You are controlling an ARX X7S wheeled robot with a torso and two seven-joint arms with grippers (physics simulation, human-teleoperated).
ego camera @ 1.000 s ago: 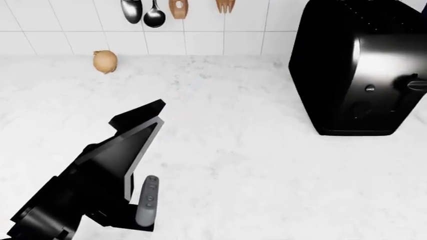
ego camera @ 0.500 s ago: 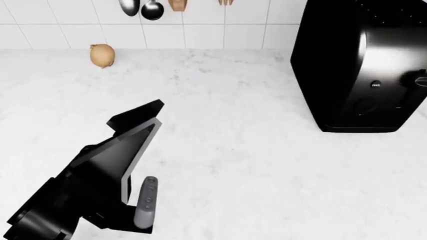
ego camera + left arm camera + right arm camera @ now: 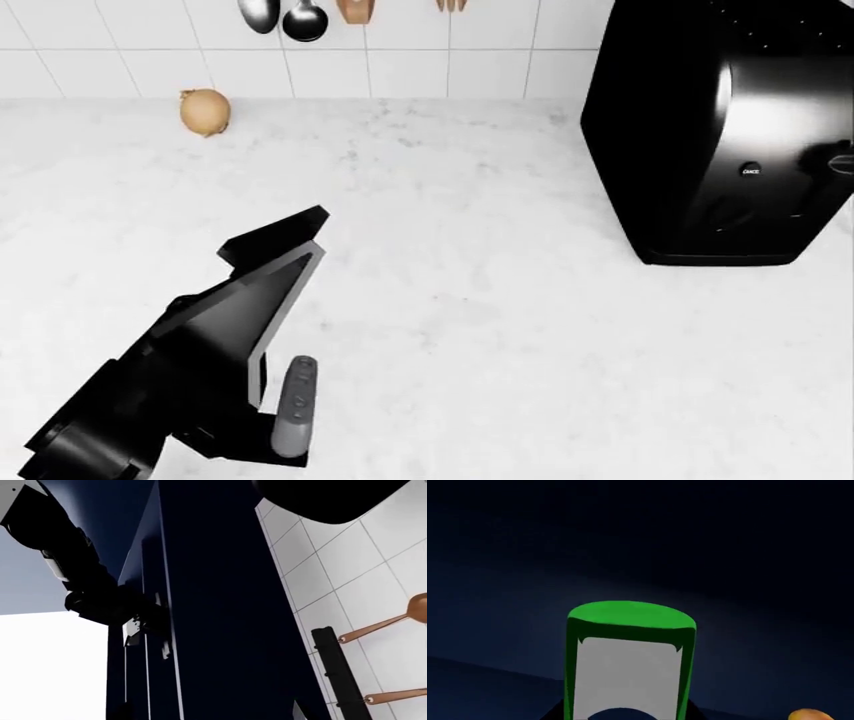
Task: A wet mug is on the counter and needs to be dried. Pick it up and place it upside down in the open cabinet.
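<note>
On my head camera I look down at the white marble surface (image 3: 507,330). A tan onion (image 3: 203,110) sits near the tiled wall at the far left, and a big black toaster (image 3: 727,130) stands at the far right, well apart from it. Utensils (image 3: 304,18) hang on the tiles above. My left arm (image 3: 200,360) reaches up out of the lower left corner; its tool is not visible here, and the mug does not show in this view at all.

My left wrist camera gives me navy cabinet fronts (image 3: 213,620), white wall tiles and copper-coloured utensils (image 3: 387,625) on a dark rail. A black arm (image 3: 87,580) shows against the cabinet. This tool's fingers just show at the bottom edge.

My right wrist camera shows the mug (image 3: 630,660) close up, bright green with a pale panel, against dark navy. I cannot tell whether the right tool grips it, since no fingers are clearly visible.
</note>
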